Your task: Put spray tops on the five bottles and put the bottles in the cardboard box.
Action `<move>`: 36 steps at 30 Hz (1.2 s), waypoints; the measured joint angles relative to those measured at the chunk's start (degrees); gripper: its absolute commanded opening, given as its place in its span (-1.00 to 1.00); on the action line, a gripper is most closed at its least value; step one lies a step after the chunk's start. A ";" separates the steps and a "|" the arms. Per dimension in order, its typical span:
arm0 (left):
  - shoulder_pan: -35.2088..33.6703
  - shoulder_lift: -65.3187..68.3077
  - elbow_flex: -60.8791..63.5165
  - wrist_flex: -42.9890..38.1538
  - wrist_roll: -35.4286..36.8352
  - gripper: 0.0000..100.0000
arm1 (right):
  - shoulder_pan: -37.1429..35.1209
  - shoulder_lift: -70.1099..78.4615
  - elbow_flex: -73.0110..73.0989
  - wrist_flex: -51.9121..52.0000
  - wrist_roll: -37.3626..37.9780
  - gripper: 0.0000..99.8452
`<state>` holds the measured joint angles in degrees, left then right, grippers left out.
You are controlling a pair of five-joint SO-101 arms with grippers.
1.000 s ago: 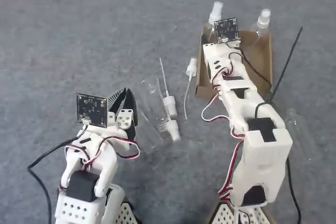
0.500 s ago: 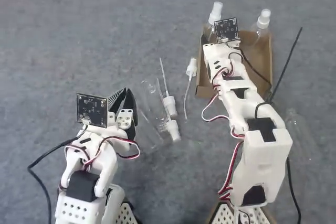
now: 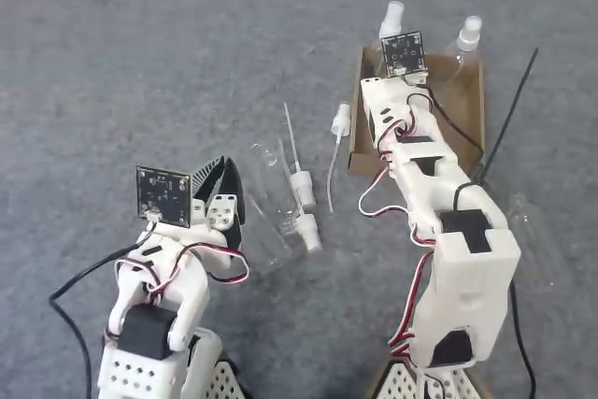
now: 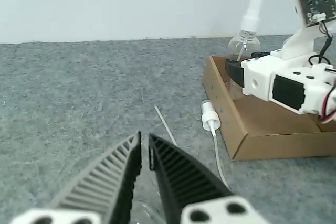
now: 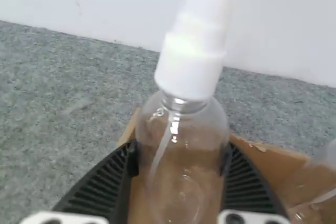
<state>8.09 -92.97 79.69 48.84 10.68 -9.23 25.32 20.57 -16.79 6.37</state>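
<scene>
two clear capped bottles at box, three loose spray tops, right gripper releasing one bottle, left gripper closed, empty

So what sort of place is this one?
Likely a small robotics test bench: a grey felt-covered table against a bare white wall, two white plastic arms with exposed wires, the right end effector releasing a clear plastic spray-topped bottle at a brown cardboard box.

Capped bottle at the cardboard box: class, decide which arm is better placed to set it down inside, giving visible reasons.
Right. The right gripper is partly open around the capped bottle at the cardboard box; the left gripper sits apart, beside the loose spray tops.
</scene>
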 measured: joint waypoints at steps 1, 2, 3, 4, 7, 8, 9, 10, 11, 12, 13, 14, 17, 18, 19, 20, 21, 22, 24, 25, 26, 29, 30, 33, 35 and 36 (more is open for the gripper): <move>0.00 0.00 0.00 0.00 0.00 -0.97 | 0.00 0.00 0.00 0.00 0.00 -0.68; 0.00 0.00 0.00 0.00 0.00 -0.97 | 0.00 0.00 0.00 0.00 0.00 -0.68; 0.00 0.00 0.00 0.00 0.00 -0.97 | 0.00 0.00 0.00 0.00 0.00 -0.68; 0.00 0.00 0.00 0.00 0.00 -0.97 | 0.00 0.00 0.00 0.00 0.00 -0.68; 0.00 0.00 0.00 0.00 0.00 -0.97 | 0.00 0.00 0.00 0.00 0.00 -0.68; 0.00 0.00 0.00 0.00 0.00 -0.97 | 0.00 0.00 0.00 0.00 0.00 -0.68; 0.00 0.00 0.00 0.00 0.00 -0.97 | 0.00 0.00 0.00 0.00 0.00 -0.68; 0.00 0.00 0.00 0.00 0.00 -0.97 | 0.00 0.00 0.00 0.00 0.00 -0.68; 0.00 0.00 0.00 0.00 0.00 -0.97 | 0.00 0.00 0.00 0.00 0.00 -0.68; 0.00 0.00 0.00 0.00 0.00 -0.97 | 0.00 0.00 0.00 0.00 0.00 -0.68; 0.00 0.00 0.00 0.00 0.00 -0.97 | 0.00 0.00 0.00 0.00 0.00 -0.66; 0.00 0.00 0.00 0.00 0.00 -0.97 | 0.00 0.00 0.00 0.00 0.00 -0.62; 0.00 0.00 0.00 0.00 0.00 -0.97 | 0.00 0.00 0.00 0.00 0.00 -0.52; 0.00 0.00 0.00 0.00 0.00 -0.97 | 0.00 0.00 0.00 0.00 0.00 -0.50; 0.00 0.00 0.00 0.00 0.00 -0.97 | 0.00 0.00 0.00 0.00 0.00 -0.49; 0.00 0.00 0.00 0.00 0.00 -0.97 | 0.00 0.00 0.00 0.35 0.00 -0.49; 0.00 0.00 0.00 0.00 0.00 -0.97 | 0.00 0.00 0.00 0.97 0.00 -0.49; 0.00 0.00 0.00 0.00 0.00 -0.97 | 0.00 0.00 0.00 1.49 0.00 -0.49; 0.00 0.00 0.00 0.00 0.00 -0.97 | 0.00 0.00 0.00 2.11 0.00 -0.49; 0.00 0.00 0.00 0.00 0.00 -0.97 | 0.00 0.00 0.00 2.11 -0.09 -0.49; 0.00 0.00 0.00 0.00 0.00 -0.97 | 0.00 0.00 0.00 2.11 -0.09 -0.49; 0.00 0.00 0.00 0.00 0.00 -0.97 | 0.00 0.00 0.00 2.37 -0.09 -0.49; 0.00 0.00 0.00 0.00 0.00 -0.97 | 0.00 0.00 0.00 2.46 -0.09 -0.49; 0.00 0.00 0.00 0.00 0.00 -0.97 | 0.00 0.00 0.00 2.55 -0.09 -0.49; 0.00 0.00 0.00 0.00 0.00 -0.97 | 0.00 0.00 0.00 2.55 -0.09 -0.49; 0.00 0.00 0.00 0.00 0.00 -0.97 | 0.00 0.00 0.00 2.55 -0.09 -0.49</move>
<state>8.09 -92.97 79.69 48.84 10.68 -9.23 25.32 20.57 -14.24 6.29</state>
